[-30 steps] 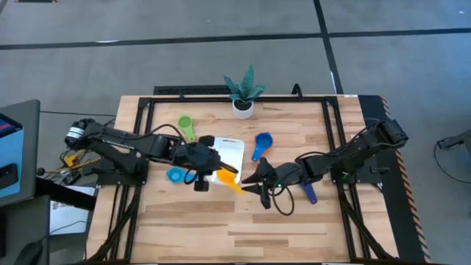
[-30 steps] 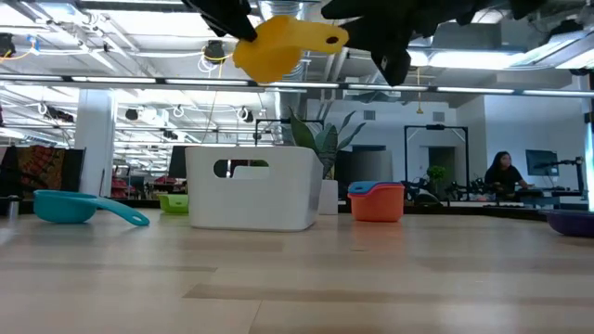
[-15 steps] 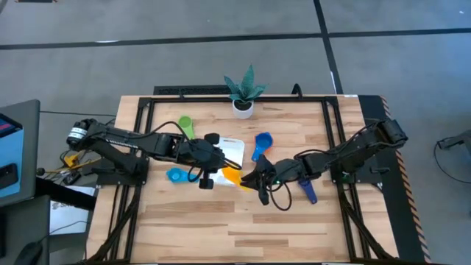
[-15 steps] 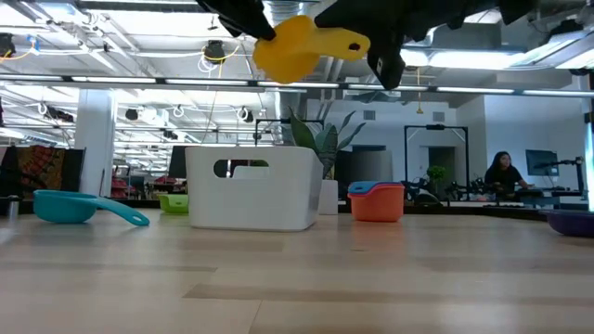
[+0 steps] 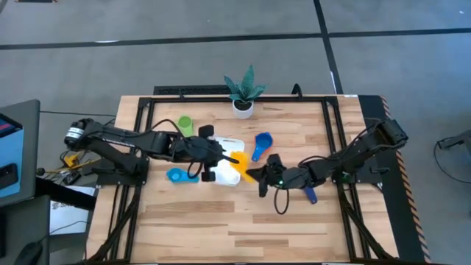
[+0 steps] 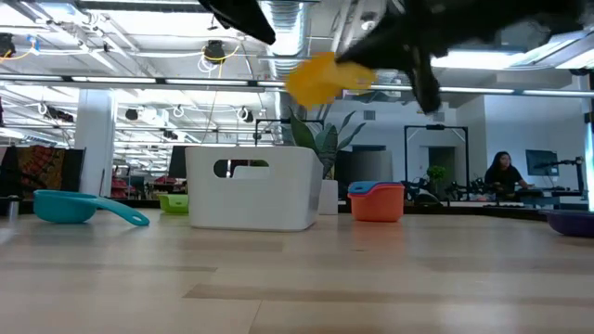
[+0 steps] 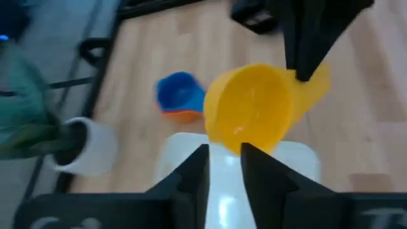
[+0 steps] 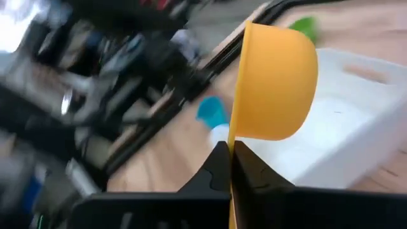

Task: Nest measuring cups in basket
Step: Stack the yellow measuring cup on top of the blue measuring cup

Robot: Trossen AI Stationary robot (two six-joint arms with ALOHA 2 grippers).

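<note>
Now the right fingers [image 8: 230, 166] have clamped the yellow cup [image 8: 275, 83], the left fingers [image 7: 224, 166] loosened

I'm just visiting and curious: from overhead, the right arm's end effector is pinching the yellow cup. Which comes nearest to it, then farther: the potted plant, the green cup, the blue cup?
From the right end effector, in the high view:
1. Blue cup, just beyond it, right of the basket.
2. Green cup, past the basket's far left side.
3. Potted plant, at the far edge. It is close to the green cup's distance, so the order of these two is uncertain.

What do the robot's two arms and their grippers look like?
Both arms are black, slim and jointed, with loose black cables looping beside them. The left gripper and right gripper each end in two dark, flat, tapering fingers. The left arm's elbow carries a silvery cylindrical part.
</note>
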